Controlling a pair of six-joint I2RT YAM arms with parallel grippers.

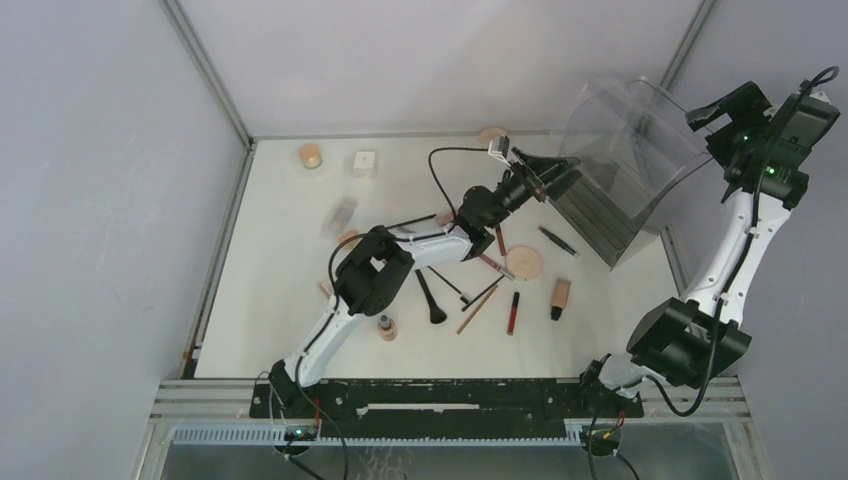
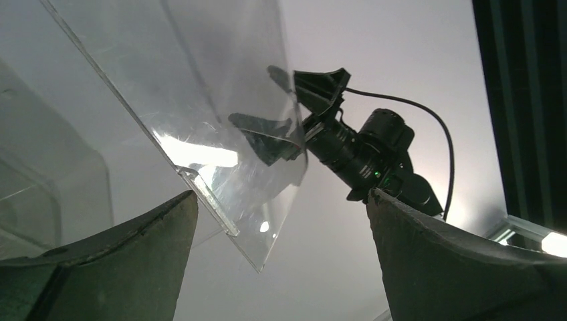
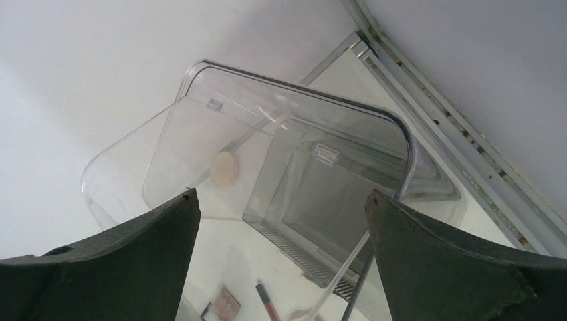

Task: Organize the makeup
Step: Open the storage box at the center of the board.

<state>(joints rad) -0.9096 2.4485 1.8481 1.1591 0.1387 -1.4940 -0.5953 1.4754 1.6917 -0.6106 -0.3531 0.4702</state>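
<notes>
The makeup lies scattered on the white table: a round beige compact [image 1: 524, 262], a tan bottle [image 1: 560, 296], a red lip tube [image 1: 513, 312], a black brush [image 1: 432, 296], a thin pencil [image 1: 478, 310], a white cube jar [image 1: 365, 163] and a pink palette [image 1: 342, 213]. My left gripper [image 1: 562, 170] [image 2: 281, 194] is open and empty, its tips beside the clear organizer's raised lid [image 2: 220, 134]. The right gripper [image 1: 712, 115] [image 3: 282, 194] hangs open above the organizer [image 1: 625, 170] [image 3: 321, 194], holding nothing. Through the lid a compact [image 3: 224, 167] shows.
Another compact [image 1: 311, 155] sits at the back left and a small bottle [image 1: 387, 327] near the front. The left arm's cable [image 1: 440, 175] loops over the table. Grey enclosure walls and metal frame rails [image 1: 205, 70] surround the table.
</notes>
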